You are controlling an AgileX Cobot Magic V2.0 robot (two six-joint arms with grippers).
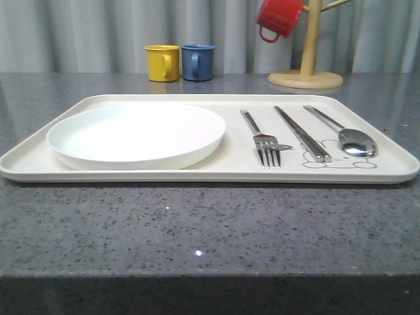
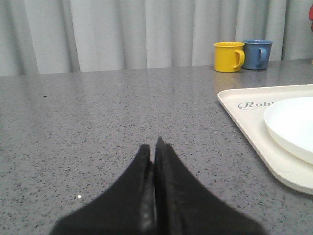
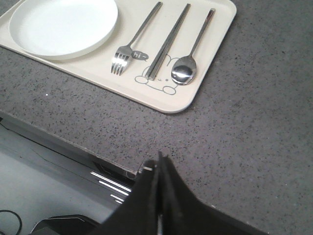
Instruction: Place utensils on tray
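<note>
Fingers of the left gripper and right gripper are clenched, empty. Fork, chopsticks, spoon lie on the tray; best leave them undisturbed.

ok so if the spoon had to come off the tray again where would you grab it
Probably the spoon by its slim straight handle, mid-length, coming from above with the right pincer closing across its width. It lies flat on the tray, bowl toward the robot, and the chopsticks lie close on one side.
</note>
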